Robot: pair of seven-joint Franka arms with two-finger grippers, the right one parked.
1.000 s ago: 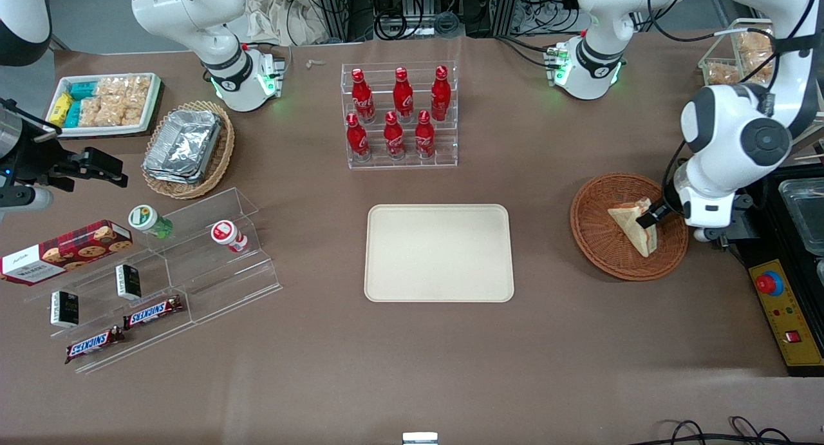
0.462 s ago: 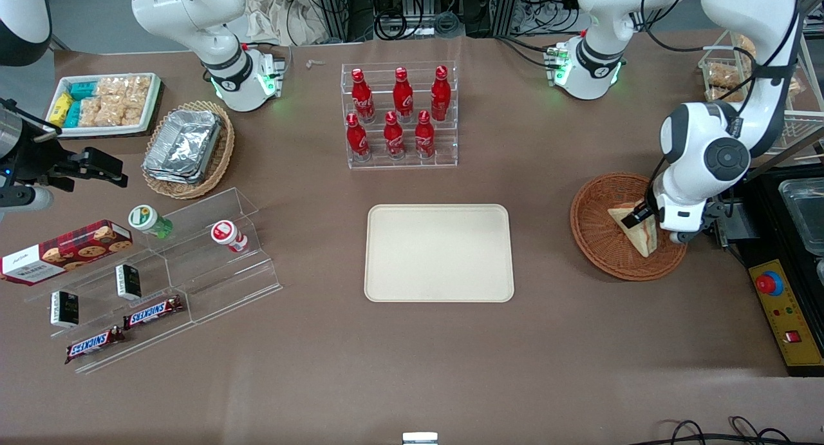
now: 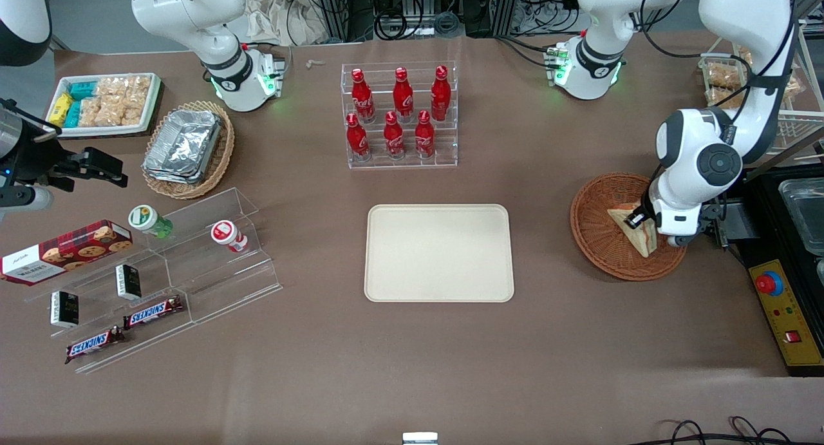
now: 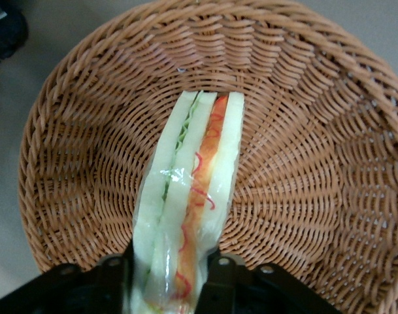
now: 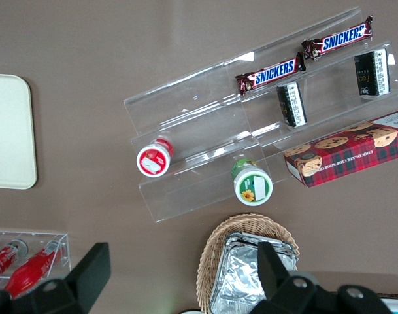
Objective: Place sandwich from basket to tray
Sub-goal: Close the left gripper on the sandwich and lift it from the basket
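The sandwich [image 3: 623,217] [image 4: 199,176] is a wrapped pale wedge with red and green filling, lying in the reddish-brown woven basket [image 3: 592,239] [image 4: 303,163] toward the working arm's end of the table. My left gripper [image 3: 638,219] [image 4: 167,278] is down in the basket with a black finger [image 4: 114,275] pressed against each flat side of the wedge, shut on it. The sandwich still rests on the basket's weave. The cream-beige tray [image 3: 439,252] [image 5: 9,131] lies bare at the table's middle.
A clear rack of red bottles [image 3: 399,113] stands farther from the front camera than the tray. A black control box with a red button [image 3: 782,303] sits beside the basket. Acrylic shelves with snacks [image 3: 161,271] and a foil-container basket [image 3: 187,149] lie toward the parked arm's end.
The left arm has come down over the basket, bringing its fingers onto the sandwich's two sides. The sandwich has stayed in place.
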